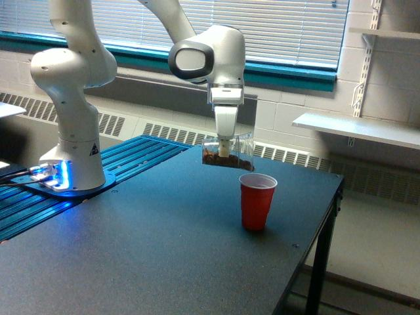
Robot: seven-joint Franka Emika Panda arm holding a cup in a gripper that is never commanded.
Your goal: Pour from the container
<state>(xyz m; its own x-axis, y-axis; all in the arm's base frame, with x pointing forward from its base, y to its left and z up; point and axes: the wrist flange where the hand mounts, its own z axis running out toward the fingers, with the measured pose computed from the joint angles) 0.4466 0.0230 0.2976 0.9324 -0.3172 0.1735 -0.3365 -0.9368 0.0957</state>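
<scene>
Holding brown bits, container [227,151] above red cup [256,201]

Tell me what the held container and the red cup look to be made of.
The clear container in the gripper looks like thin transparent plastic: brown bits show through. The red cup looks like opaque glossy plastic, white inside the rim.

A clear, see-through plastic container [228,151] is showing brown granular bits, clamped in the glossy white plastic gripper [224,148]. An opaque red plastic cup [256,201] is standing on the matt, dark, smooth table [151,249]. Ribbed blue metal [125,161] is gleaming beside it.
</scene>
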